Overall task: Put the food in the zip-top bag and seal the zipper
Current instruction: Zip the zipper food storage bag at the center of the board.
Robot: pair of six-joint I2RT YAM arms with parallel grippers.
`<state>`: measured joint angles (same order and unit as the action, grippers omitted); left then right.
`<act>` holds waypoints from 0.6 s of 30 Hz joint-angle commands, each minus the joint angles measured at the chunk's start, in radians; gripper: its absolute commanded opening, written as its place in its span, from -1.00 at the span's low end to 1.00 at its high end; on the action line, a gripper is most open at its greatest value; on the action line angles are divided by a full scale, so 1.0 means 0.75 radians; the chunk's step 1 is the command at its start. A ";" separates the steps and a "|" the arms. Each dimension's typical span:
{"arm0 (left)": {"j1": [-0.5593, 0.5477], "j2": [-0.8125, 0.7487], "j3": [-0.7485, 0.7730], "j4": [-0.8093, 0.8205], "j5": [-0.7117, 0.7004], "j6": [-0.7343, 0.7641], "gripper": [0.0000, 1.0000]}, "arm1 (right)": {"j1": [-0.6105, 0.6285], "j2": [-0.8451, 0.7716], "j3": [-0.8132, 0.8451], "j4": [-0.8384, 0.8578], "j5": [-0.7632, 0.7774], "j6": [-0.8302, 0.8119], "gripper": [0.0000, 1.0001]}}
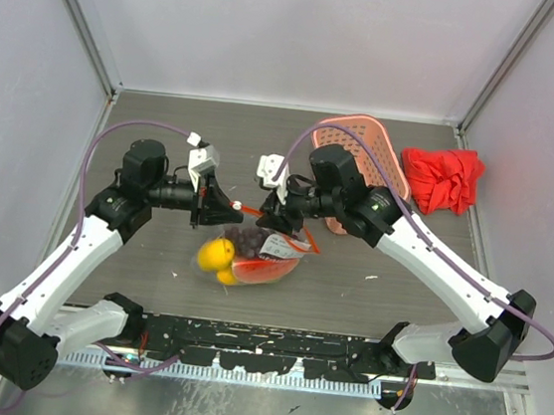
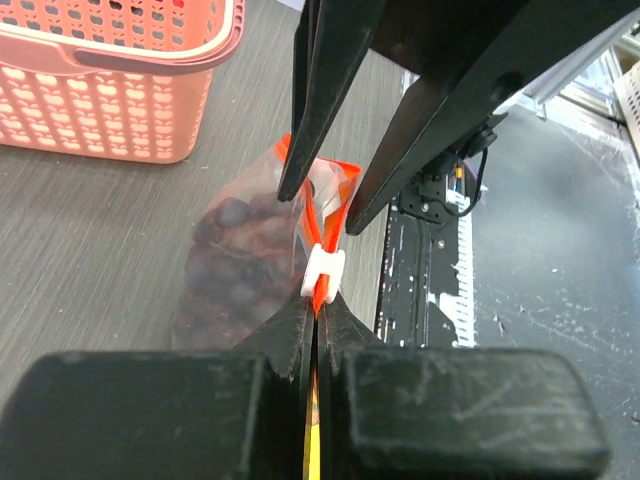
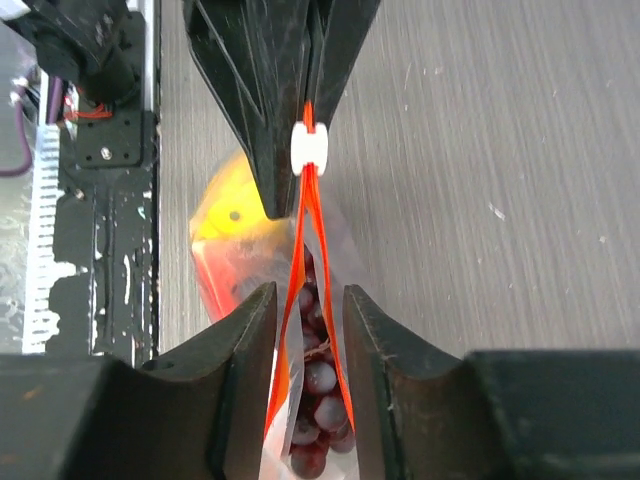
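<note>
The clear zip-top bag [image 1: 264, 251] hangs between my two grippers above the table. My left gripper [image 2: 317, 300] is shut on the orange-red zipper [image 2: 318, 225] at one end, right behind the white slider [image 2: 323, 270]. My right gripper [image 3: 308, 300] is open, with its fingers on either side of the bag's mouth [image 3: 318, 330], which gapes between them. Purple grapes [image 3: 318, 400] sit inside the bag. A yellow piece [image 1: 216, 254] and an orange piece [image 1: 233, 276] show at the bag's lower end, seemingly inside it. I cannot see the lime-green ball.
The pink lattice basket [image 1: 368, 153] stands just behind the right arm and shows in the left wrist view [image 2: 110, 90]. A red cloth [image 1: 442, 178] lies at the far right. The black mounting rail [image 1: 271, 347] runs along the near edge.
</note>
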<state>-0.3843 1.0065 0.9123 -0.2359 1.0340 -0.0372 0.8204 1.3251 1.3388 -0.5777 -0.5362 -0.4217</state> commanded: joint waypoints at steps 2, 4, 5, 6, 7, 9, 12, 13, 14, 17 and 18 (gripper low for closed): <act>-0.003 -0.069 0.116 -0.123 0.084 0.184 -1.00 | 0.000 -0.069 0.021 0.212 -0.135 0.073 -0.15; -0.003 -0.084 0.114 -0.140 0.074 0.205 -1.00 | -0.002 -0.069 0.019 0.280 -0.164 0.112 -0.10; -0.003 -0.088 0.113 -0.144 0.072 0.214 -1.00 | -0.002 -0.067 0.019 0.311 -0.170 0.130 -0.09; -0.003 -0.093 0.115 -0.154 0.070 0.221 -1.00 | -0.001 -0.061 0.020 0.341 -0.174 0.146 -0.09; -0.003 -0.096 0.114 -0.157 0.069 0.225 -1.00 | -0.002 -0.055 0.021 0.365 -0.179 0.161 -0.09; -0.003 -0.105 0.111 -0.160 0.065 0.229 -1.00 | -0.002 -0.037 0.027 0.404 -0.208 0.186 -0.08; -0.003 -0.119 0.106 -0.160 0.063 0.233 -1.00 | 0.001 0.003 0.043 0.448 -0.263 0.227 -0.08; -0.003 -0.121 0.103 -0.160 0.063 0.234 -1.00 | 0.000 0.017 0.049 0.461 -0.281 0.242 -0.08; -0.003 -0.121 0.100 -0.160 0.062 0.235 -1.00 | 0.002 0.038 0.056 0.475 -0.296 0.254 -0.09; -0.003 -0.122 0.095 -0.160 0.061 0.238 -1.00 | 0.015 0.073 0.078 0.484 -0.322 0.271 -0.13; -0.003 -0.124 0.093 -0.160 0.061 0.238 -1.00 | 0.018 0.084 0.085 0.486 -0.329 0.273 -0.14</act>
<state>-0.3843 0.9428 0.9436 -0.3889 1.0447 0.1234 0.8230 1.3609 1.3483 -0.2924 -0.7235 -0.2577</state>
